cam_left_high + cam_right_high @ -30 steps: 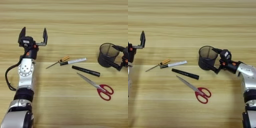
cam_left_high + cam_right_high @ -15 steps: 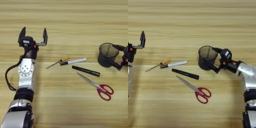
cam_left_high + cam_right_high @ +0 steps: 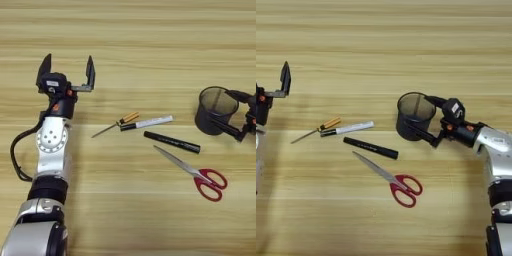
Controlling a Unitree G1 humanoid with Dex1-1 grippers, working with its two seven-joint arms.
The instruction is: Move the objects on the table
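Note:
A black wire-mesh pen cup (image 3: pixel 410 116) stands upright right of centre on the table (image 3: pixel 381 45). My right gripper (image 3: pixel 418 112) reaches in from the right, open. One finger lies at the cup's far rim and the other along its near side, so they straddle its right part. My left gripper (image 3: pixel 67 65) is open over bare wood at the far left, apart from everything. Between the arms lie a small amber-handled tool (image 3: pixel 326 125), a white pen (image 3: pixel 353 128), a black marker (image 3: pixel 371 148) and red-handled scissors (image 3: pixel 393 179).
The tool and pen lie at an angle, the tool's handle beside the pen's capped end, left of the cup. The marker sits just below them, and the scissors lie nearest the front with blades pointing up-left. My left forearm (image 3: pixel 50 165) runs down the left side.

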